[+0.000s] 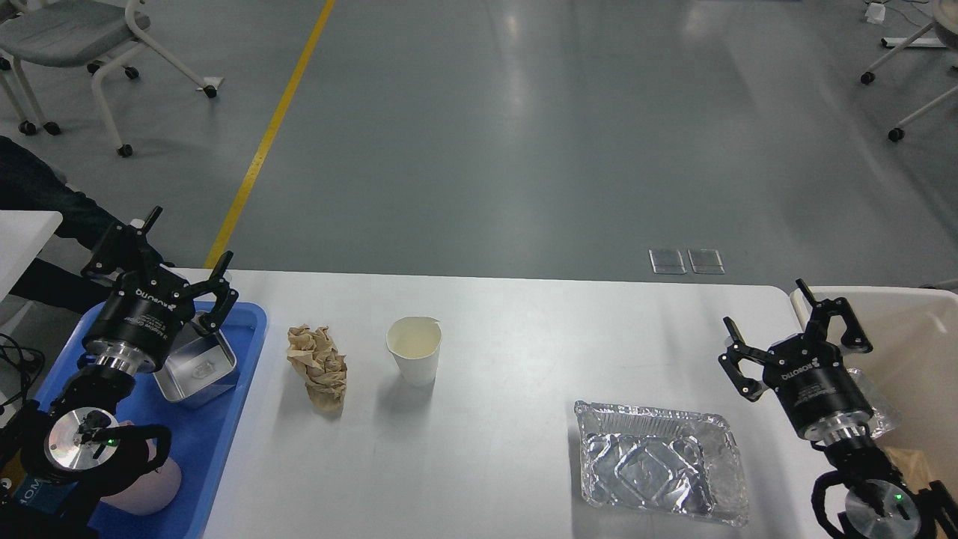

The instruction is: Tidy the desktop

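Note:
The white desktop (509,329) holds a crumpled brown paper wad (319,366), a white paper cup (414,349) standing upright, and a crinkled foil tray (660,462) at the front right. My left gripper (189,249) is open and empty above the far end of the blue tray (224,419), over a steel square tin (196,366). My right gripper (763,308) is open and empty above the desktop's right edge, beside the beige bin (909,329).
A pink mug (153,486) sits in the blue tray, partly hidden by my left arm. The bin holds foil scrap (874,397) and brown paper (909,468). Chairs stand on the grey floor beyond the desk.

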